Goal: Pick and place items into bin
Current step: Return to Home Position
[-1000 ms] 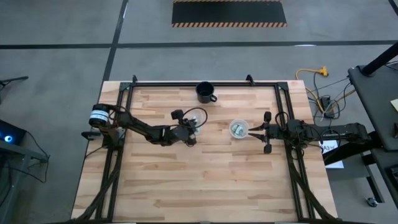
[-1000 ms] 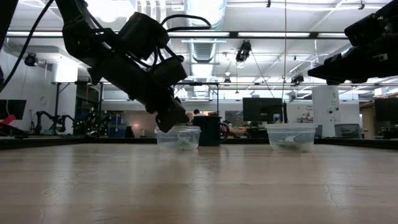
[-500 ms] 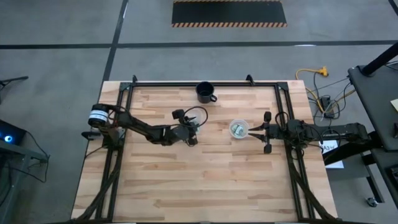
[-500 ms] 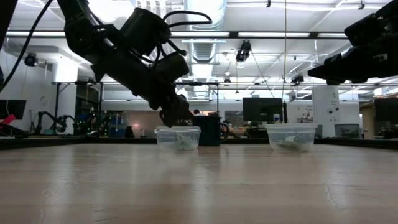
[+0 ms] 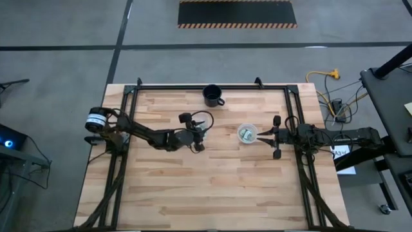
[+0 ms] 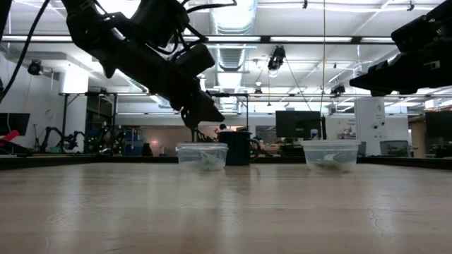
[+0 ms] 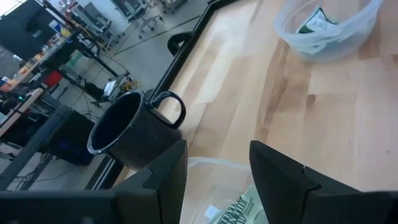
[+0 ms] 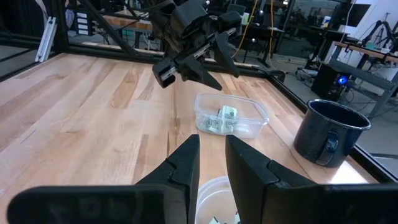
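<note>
In the view from above, no small flat green and white packets (image 8: pixel 221 119) lie on the bare wood of the light wooden table (image 5: pixel 212 187), so the picking job looks done. The packets are all inside bins. One small clear plastic bin (image 6: pixel 203 156) stands left of the middle in the low view, with a dark mug (image 6: pixel 238 148) farther back, and it holds green and white packets. A second clear plastic bin (image 5: pixel 247 133) sits a bit right of the middle in the top view, and it has packets inside too. The left gripper (image 7: pixel 219 149) hangs in the air above the first bin, its two fingers apart with nothing between them. The right gripper (image 8: pixel 211 140) waits near the second bin, its fingers a little apart and empty. I think the only thing left is for the left arm to go home and rest.
</note>
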### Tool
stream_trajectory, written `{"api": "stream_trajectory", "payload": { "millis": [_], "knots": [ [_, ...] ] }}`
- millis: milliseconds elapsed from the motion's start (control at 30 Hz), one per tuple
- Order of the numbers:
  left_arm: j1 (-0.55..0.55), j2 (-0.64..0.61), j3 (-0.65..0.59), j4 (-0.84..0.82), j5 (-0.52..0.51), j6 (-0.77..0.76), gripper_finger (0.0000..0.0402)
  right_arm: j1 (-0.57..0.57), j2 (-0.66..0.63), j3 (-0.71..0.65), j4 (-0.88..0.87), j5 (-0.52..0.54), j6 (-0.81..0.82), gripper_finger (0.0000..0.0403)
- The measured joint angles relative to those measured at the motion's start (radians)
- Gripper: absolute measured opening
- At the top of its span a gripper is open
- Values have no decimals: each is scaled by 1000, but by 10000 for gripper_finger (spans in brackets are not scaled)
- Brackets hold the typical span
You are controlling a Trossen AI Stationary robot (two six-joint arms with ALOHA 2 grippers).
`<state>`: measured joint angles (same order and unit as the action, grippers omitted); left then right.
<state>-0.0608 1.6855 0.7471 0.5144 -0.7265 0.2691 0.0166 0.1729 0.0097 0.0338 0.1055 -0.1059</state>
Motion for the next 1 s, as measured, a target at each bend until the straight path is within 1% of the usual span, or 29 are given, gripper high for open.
{"api": "stream_trajectory", "payload": {
  "millis": [100, 200, 233, 267, 367, 400, 433, 600, 700, 767, 867, 933, 1000],
  "knots": [
    [0, 2, 0, 3, 22, -7, 157, 0, 0, 0, 0, 0, 0, 68],
    [0, 6, -1, -1, 93, -100, 157, 0, 0, 0, 0, 0, 0, 68],
    [0, 6, -2, 0, 133, -120, 157, 0, 0, 0, 0, 0, 0, 68],
    [0, 6, -3, 2, 192, -120, 157, 0, 0, 0, 0, 0, 0, 68],
    [9, 3, -7, -2, 445, -71, 158, 0, 0, 0, 0, 0, 0, 68],
    [12, 2, -7, 2, 508, -61, 158, 0, 0, 0, 0, 0, 0, 68],
    [16, -2, -7, 6, 546, -57, 158, 0, 0, 0, 0, 0, 0, 68],
    [34, -48, -39, 1, 555, -61, 158, 0, 0, 0, 0, 0, 0, 68],
    [42, -114, -90, 6, 558, -62, 158, 0, 0, 0, 0, 0, 0, 68],
    [50, -167, -139, 68, 560, -73, 158, 0, 0, 0, 0, 0, 0, 68],
    [60, -274, -248, 191, 556, -86, 158, 0, 0, 0, 0, 0, 0, 68],
    [59, -359, -324, 274, 557, -63, 158, 0, -1, 0, 0, 0, 0, 68],
    [59, -451, -388, 294, 559, -19, 158, 0, -1, 0, 0, 0, 0, 68]
  ]
}}
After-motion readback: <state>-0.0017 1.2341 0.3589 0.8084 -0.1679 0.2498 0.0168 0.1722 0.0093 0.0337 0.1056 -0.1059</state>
